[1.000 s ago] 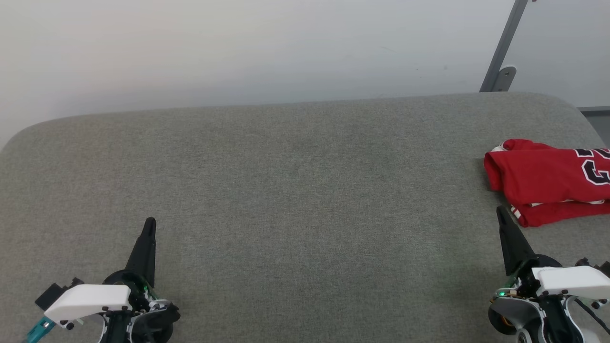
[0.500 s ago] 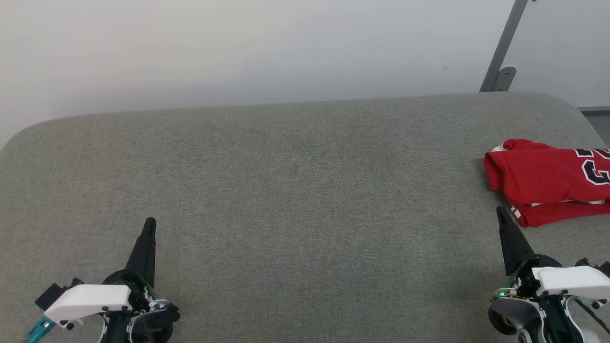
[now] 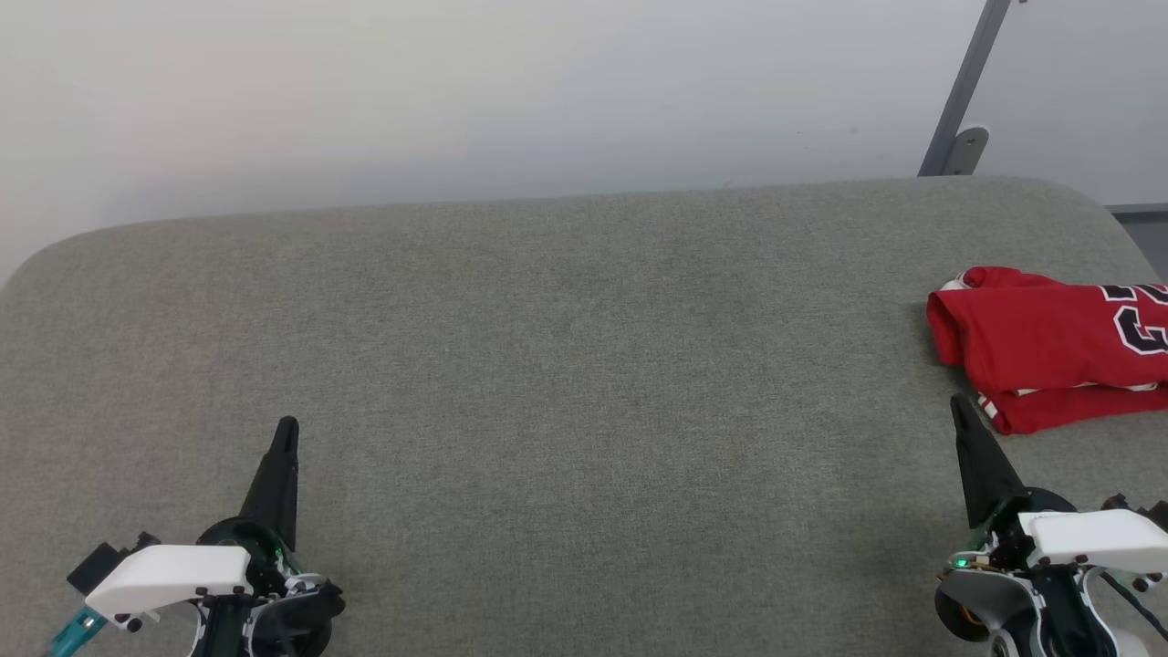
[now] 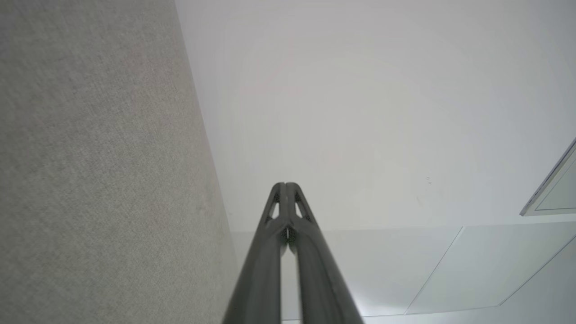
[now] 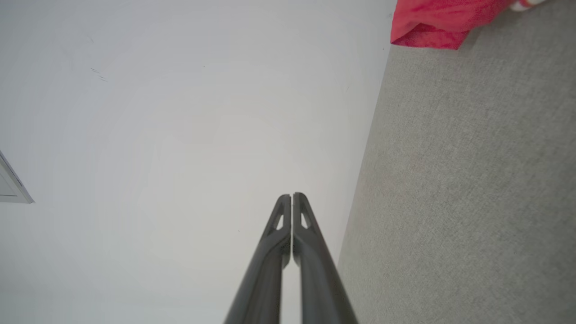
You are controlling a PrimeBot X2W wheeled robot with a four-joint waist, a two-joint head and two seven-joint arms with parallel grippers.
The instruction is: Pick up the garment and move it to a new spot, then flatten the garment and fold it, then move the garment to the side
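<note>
Left gripper [image 3: 286, 429] of mine sits at the lower left of the head view, fingers pressed together on nothing, pointing up over the grey table [image 3: 584, 365]. My right gripper [image 3: 957, 403] is at the lower right, likewise pinched closed and empty. The garment [image 3: 1040, 342] lies as a folded red bundle on the table's right side and is cut off by the picture's edge. Black, white-edged digits show on top and striped trim runs along its near edge. My right fingertip is near its near-left corner, not touching. A pale wall [image 3: 456, 91] stands behind, with a grey post [image 3: 967, 91] at the right.

From the left wrist, my left gripper [image 4: 285, 185] has its fingers meeting at the tips, with the table [image 4: 90, 157] to one side and the wall [image 4: 360, 112] ahead.

From the right wrist, my right gripper [image 5: 291, 196] is closed tip to tip. The garment [image 5: 432, 22] is a red corner on the table [image 5: 472, 180] at the top right, clear of my fingers.
</note>
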